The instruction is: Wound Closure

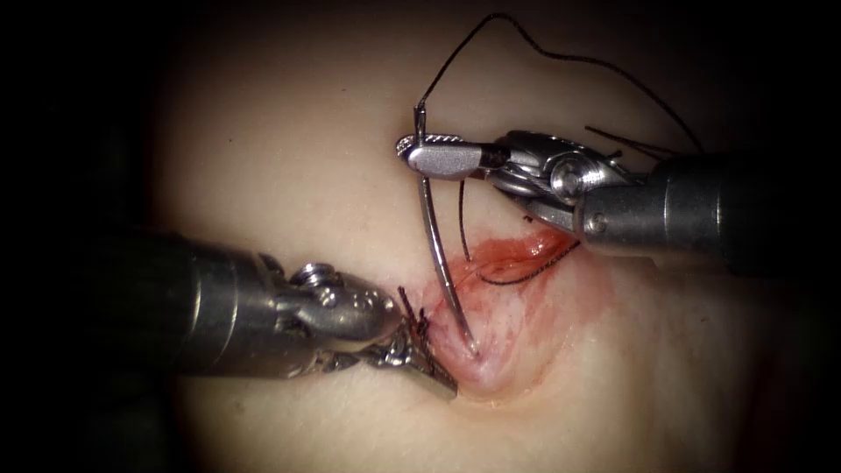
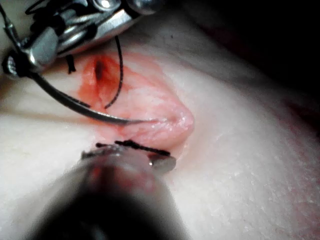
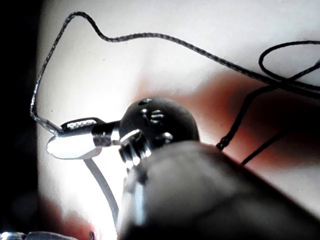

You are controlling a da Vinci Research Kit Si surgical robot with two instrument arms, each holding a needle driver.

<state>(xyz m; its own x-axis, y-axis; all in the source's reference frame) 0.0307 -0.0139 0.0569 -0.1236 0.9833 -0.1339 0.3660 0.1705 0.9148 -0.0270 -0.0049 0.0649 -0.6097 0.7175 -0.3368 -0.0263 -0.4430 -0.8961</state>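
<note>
My right tool [image 1: 429, 153] is shut on the curved needle [image 1: 438, 254] close to its thread end, above the cut [image 1: 517, 254]. From there the needle runs down to the raised pink tissue [image 1: 491, 359] at the cut's lower end, where its tip touches or just enters. Black thread [image 1: 561, 57] loops up from the needle's end and off to the right. My left tool [image 1: 429, 359] rests on the tissue at the cut's left side, its jaws apart and holding nothing. The left wrist view shows the needle [image 2: 75, 105] with its tip at the pink fold [image 2: 165, 122].
Short dark ends of an earlier stitch [image 1: 412, 311] stick up right beside the left tool's jaws. A strand of thread [image 1: 526, 273] lies across the red, wet upper part of the cut. Pale tissue [image 1: 289, 131] surrounds the wound.
</note>
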